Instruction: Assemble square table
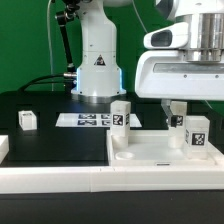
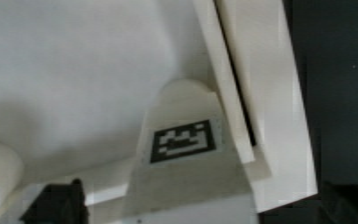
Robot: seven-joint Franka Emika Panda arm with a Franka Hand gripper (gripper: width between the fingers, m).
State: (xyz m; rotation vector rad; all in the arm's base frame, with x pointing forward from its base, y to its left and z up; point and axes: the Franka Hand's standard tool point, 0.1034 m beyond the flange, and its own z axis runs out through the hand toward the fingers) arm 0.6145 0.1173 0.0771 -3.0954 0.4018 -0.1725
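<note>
The white square slab lies at the front right, rim up. One tagged leg stands at its far left corner, and another leg stands at its right side. My gripper hangs over the slab's far right part, around a third leg. In the wrist view that leg stands on the slab beside its raised rim. It sits between my fingers, and a gap shows on both sides. My gripper is open. A fourth leg lies on the table at the exterior view's left.
The marker board lies in front of the robot base. A long white border rail runs along the front. Another white piece shows at the exterior view's left edge. Cables trail behind the base.
</note>
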